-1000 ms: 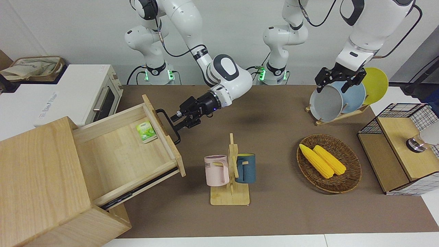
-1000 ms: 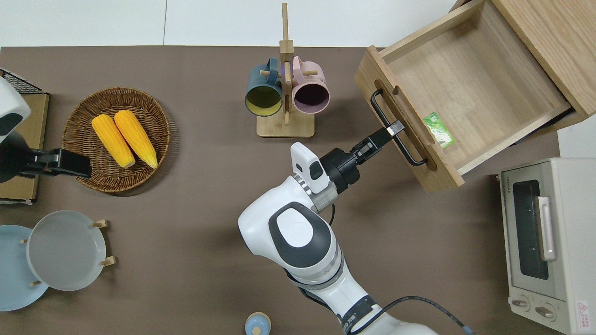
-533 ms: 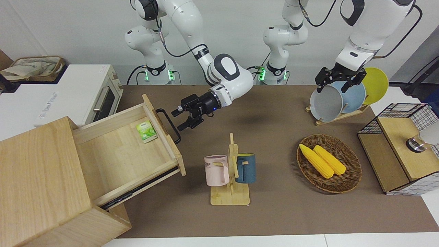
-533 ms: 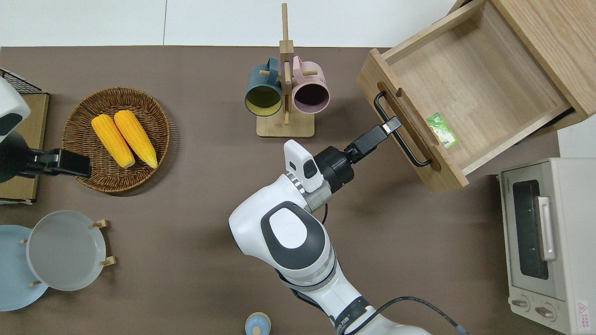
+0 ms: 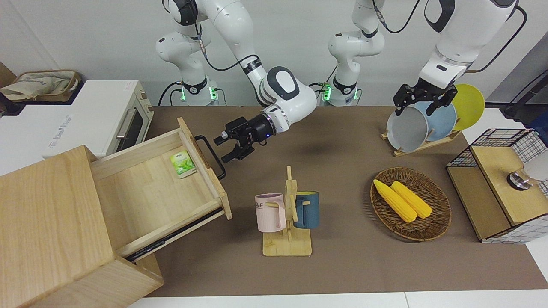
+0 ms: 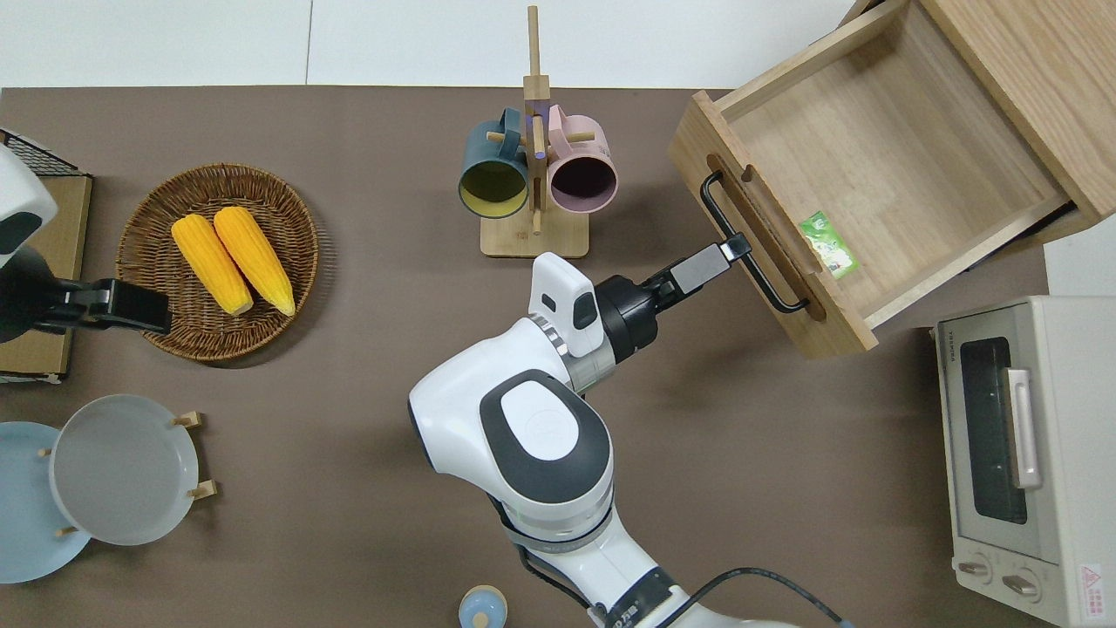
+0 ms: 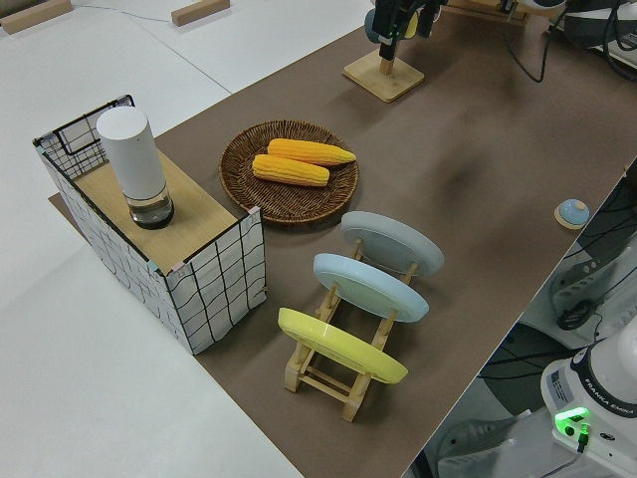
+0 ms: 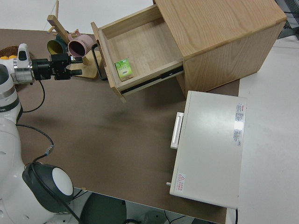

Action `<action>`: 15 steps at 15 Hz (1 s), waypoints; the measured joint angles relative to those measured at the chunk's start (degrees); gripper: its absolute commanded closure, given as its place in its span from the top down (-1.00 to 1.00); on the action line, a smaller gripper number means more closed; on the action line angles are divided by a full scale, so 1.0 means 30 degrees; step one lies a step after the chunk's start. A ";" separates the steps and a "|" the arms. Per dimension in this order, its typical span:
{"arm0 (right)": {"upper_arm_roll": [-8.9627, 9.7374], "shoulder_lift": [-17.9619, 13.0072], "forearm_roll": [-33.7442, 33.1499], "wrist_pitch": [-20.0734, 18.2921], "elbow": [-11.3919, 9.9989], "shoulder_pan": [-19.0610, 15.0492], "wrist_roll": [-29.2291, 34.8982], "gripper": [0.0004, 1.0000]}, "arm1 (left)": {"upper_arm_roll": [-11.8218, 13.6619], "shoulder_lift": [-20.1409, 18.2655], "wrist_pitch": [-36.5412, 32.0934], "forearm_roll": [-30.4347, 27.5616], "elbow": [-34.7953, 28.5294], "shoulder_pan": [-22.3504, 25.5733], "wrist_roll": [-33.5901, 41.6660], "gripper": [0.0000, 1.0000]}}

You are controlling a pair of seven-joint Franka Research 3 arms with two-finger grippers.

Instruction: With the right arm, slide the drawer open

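Note:
The light-wood drawer (image 5: 150, 192) stands pulled far out of its box cabinet (image 5: 47, 222); it also shows in the overhead view (image 6: 872, 148). A green packet (image 5: 183, 164) lies inside, near the drawer's front panel. The black bar handle (image 5: 212, 154) is free. My right gripper (image 5: 225, 149) is open and empty, level with the handle and just clear of it, fingers pointing at the bar. In the overhead view the right gripper (image 6: 731, 251) sits close beside the handle (image 6: 754, 249). The left arm is parked, its gripper (image 5: 421, 102) open.
A mug rack (image 5: 287, 214) with a pink and a blue mug stands near the drawer's front. A white toaster oven (image 5: 102, 115) sits beside the cabinet, nearer to the robots. A wicker basket (image 5: 432, 231) with corn, a plate rack (image 5: 421, 124) and a mesh shelf (image 5: 496, 184) are toward the left arm's end.
My right gripper opened a little wider and drew back a little from the bar. The drawer stays open. The left arm has not moved.

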 measured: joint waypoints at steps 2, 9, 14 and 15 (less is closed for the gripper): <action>-0.0059 -0.0273 0.1685 -0.0033 0.0939 -0.0063 -0.0033 0.97 | 0.0000 0.0000 0.0000 0.0000 0.0000 0.0000 0.0000 0.99; -0.0171 -0.2571 0.6650 -0.0057 0.1873 -0.2266 -0.1480 0.97 | 0.0000 0.0000 0.0000 0.0000 0.0000 0.0000 0.0000 0.99; 0.0463 -0.4775 0.9473 -0.0037 0.1900 -0.5089 -0.3232 0.97 | 0.0000 0.0000 0.0000 0.0000 0.0000 0.0000 0.0000 0.99; 0.0996 -0.5039 0.9921 0.0023 0.1900 -0.6005 -0.3437 0.97 | 0.0000 0.0000 0.0000 0.0000 0.0000 0.0000 0.0000 0.99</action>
